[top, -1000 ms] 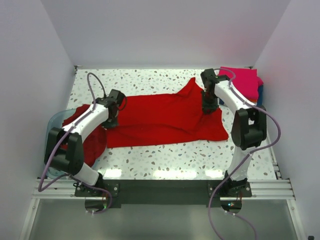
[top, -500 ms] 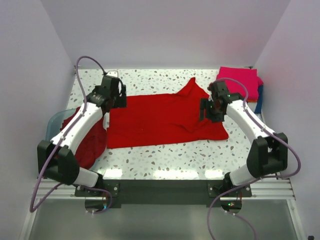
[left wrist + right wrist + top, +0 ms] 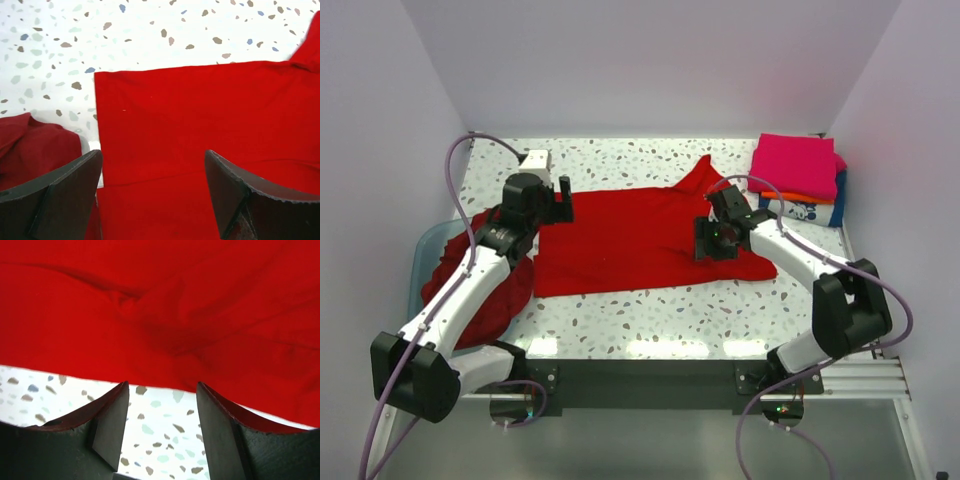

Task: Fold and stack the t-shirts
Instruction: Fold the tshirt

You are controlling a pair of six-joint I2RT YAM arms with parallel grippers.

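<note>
A bright red t-shirt [image 3: 630, 240] lies spread across the middle of the table, folded lengthwise with a sleeve pointing to the back. My left gripper [image 3: 558, 205] hovers open over its left end, nothing between the fingers; the left wrist view shows the shirt's [image 3: 200, 125] back left corner ahead of my left gripper [image 3: 152, 190]. My right gripper [image 3: 708, 245] is open above the shirt's right part; in the right wrist view my right gripper [image 3: 162, 405] frames bare table at the cloth's [image 3: 165, 305] edge. Folded t-shirts are stacked at back right: magenta pink [image 3: 798, 165] over white with blue print [image 3: 802, 208].
A translucent teal tub [image 3: 423, 262] stands at the left edge, with dark red shirts [image 3: 480, 285] spilling over it toward the spread shirt. White walls close in the table on three sides. Speckled table [image 3: 700, 310] shows in front of the shirt.
My left gripper opened, let go of the shirt's left edge and moved toward the back. My right gripper came from the shirt's back right toward the near left and opened wider.
</note>
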